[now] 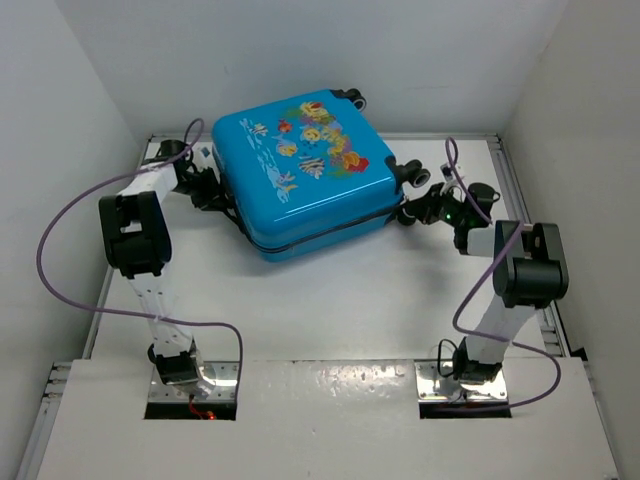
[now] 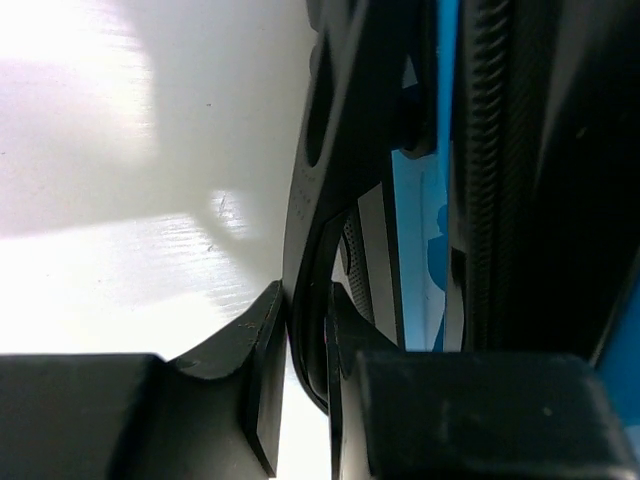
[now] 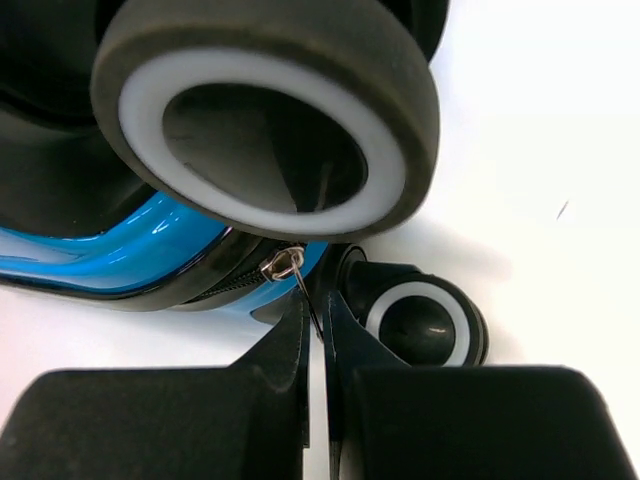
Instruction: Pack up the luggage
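The luggage (image 1: pixel 300 170), bright blue with fish prints, lies flat and closed at the back of the table. My left gripper (image 1: pixel 205 190) is at its left side. In the left wrist view this gripper (image 2: pixel 305 340) is shut on a thin black curved piece (image 2: pixel 312 250) of the case, beside the blue shell (image 2: pixel 420 260) and the zipper teeth (image 2: pixel 490 200). My right gripper (image 1: pixel 410 212) is at the case's right corner. In the right wrist view it (image 3: pixel 318 320) is shut on the metal zipper pull (image 3: pixel 287 265), just below a big wheel (image 3: pixel 400 120).
A second black wheel (image 3: pixel 425 325) rests on the table right of my right fingers. More wheels (image 1: pixel 352 98) stick out at the case's far corner. White walls surround the table (image 1: pixel 330 300). Purple cables (image 1: pixel 60 230) loop off both arms.
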Action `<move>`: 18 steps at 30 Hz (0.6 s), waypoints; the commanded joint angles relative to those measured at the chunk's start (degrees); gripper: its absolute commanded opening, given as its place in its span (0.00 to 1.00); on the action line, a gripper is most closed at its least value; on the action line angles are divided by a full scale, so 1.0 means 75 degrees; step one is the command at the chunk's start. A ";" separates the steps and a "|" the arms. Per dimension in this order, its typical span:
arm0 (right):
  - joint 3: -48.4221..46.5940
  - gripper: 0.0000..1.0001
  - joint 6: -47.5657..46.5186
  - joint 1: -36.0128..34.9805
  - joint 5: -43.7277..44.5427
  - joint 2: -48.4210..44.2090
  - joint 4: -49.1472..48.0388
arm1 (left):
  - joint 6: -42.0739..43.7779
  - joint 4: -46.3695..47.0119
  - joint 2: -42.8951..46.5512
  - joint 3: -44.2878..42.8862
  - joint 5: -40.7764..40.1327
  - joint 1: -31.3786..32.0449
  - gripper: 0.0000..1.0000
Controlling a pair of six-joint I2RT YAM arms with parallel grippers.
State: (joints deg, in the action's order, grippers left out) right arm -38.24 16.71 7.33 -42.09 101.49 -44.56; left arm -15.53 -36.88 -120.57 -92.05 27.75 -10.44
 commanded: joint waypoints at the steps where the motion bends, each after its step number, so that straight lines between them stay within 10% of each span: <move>1: -0.1156 0.00 -0.0657 0.1190 0.2342 0.0854 -0.0727 | 0.1554 0.0816 -0.0857 0.0028 -0.3793 -0.0648 0.00; 18: -0.6230 0.00 -0.0002 0.0851 0.3374 0.4055 0.0526 | 0.1765 0.0816 -0.1548 -0.0827 -0.4426 -0.0366 0.00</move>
State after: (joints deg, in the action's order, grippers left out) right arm -75.46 18.44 7.22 -47.24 127.55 -35.18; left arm -15.70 -38.15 -124.75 -99.31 22.98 -8.43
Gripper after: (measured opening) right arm 0.018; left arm 0.241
